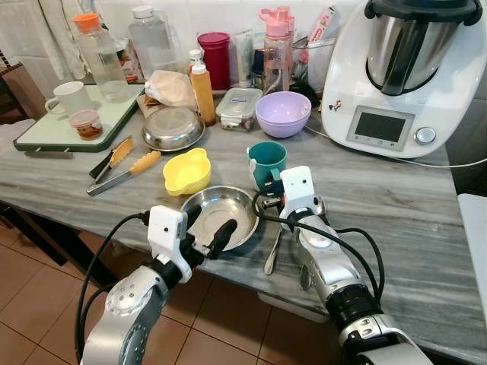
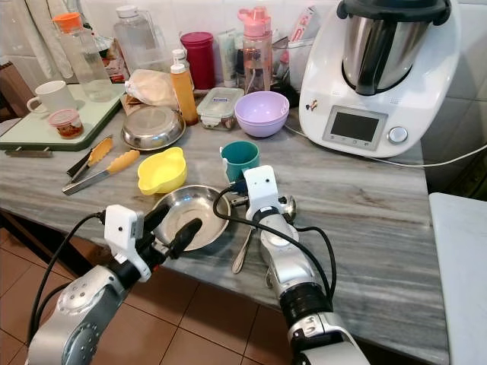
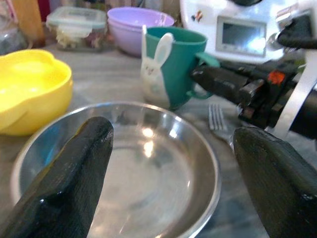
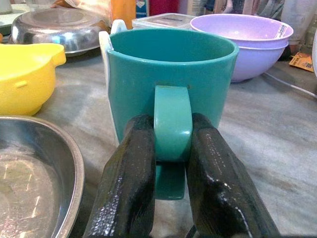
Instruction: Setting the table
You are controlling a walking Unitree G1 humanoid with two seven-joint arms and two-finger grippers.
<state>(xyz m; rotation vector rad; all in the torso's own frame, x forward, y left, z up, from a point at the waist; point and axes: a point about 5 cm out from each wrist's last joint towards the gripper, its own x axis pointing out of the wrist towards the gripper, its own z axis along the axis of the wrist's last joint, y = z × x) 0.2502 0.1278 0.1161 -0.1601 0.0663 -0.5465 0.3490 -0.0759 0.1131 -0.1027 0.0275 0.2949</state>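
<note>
No brand name or lettering can be read; the only marking you can make out is the white rabbit figure on the side of the teal plastic mug [image 4: 171, 82].

Your right gripper [image 4: 171, 163] is clamped on that mug's handle, one black finger pressed to each side of it. The mug stands upright on the grey marble-patterned table [image 1: 396, 209], just behind the shallow round stainless-steel plate [image 1: 219, 215] and right of the yellow plastic bowl [image 1: 187, 171].

Your left gripper [image 3: 171, 173] is spread wide and holds nothing, its fingers [image 3: 74, 183] hovering over the near rim of the steel plate. A metal fork [image 3: 216, 119] lies on the table just beside the plate, near the mug.
</note>
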